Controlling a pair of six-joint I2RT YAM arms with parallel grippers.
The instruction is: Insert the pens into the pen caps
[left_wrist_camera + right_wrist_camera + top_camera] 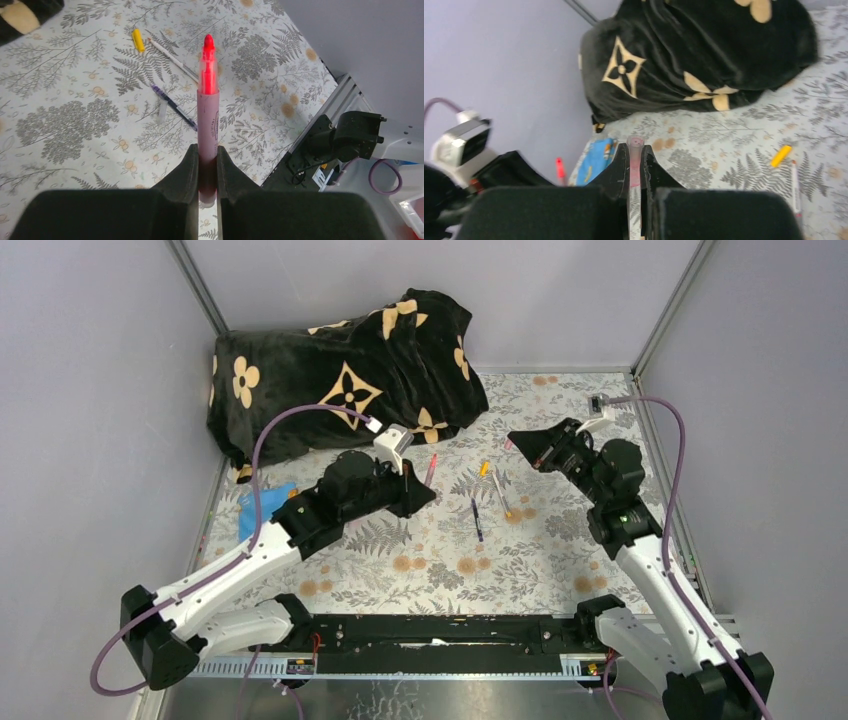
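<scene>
Capping step in hand. Your left hand (208,162) clamps the pink pen (207,107), tip outward. Your right hand (636,162) clamps the pink cap (635,142), well apart from it. The next move likely calls for aligning tip with cap mouth.

From above and behind, my top camera takes in the whole surface (440,552). Both wrist cameras, low and close, share the yellow cap (137,40).

3 pens (208,100) (172,59) (175,107), 3 caps (137,40) (161,111) (635,142) – 1 blk blanket (340,370)
</scene>
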